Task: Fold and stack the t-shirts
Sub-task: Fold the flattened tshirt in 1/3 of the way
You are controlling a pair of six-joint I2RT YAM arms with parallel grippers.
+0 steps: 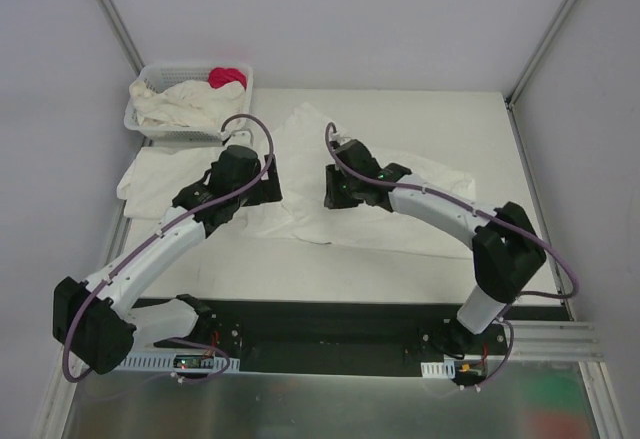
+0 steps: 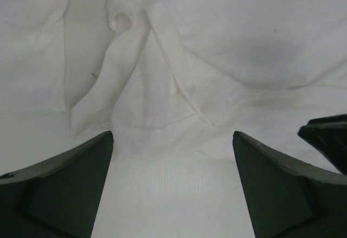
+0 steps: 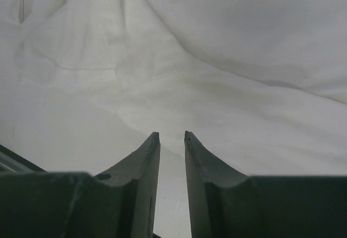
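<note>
A white t-shirt (image 1: 430, 221) lies spread and creased across the middle of the table. My left gripper (image 1: 268, 191) hovers over its left part, jaws wide open with only flat cloth (image 2: 173, 184) beneath them (image 2: 172, 135). My right gripper (image 1: 333, 193) is low over the shirt's middle, about a hand's width from the left one. Its fingers (image 3: 172, 135) stand close together with nothing between them. Another t-shirt (image 1: 158, 173) lies flattened at the table's left edge.
A white lattice basket (image 1: 146, 125) at the back left holds crumpled cream shirts (image 1: 185, 104) and a small pink-red cloth (image 1: 227, 77). Grey walls enclose the table on three sides. A dark part of the right gripper (image 2: 328, 140) shows at the right edge of the left wrist view.
</note>
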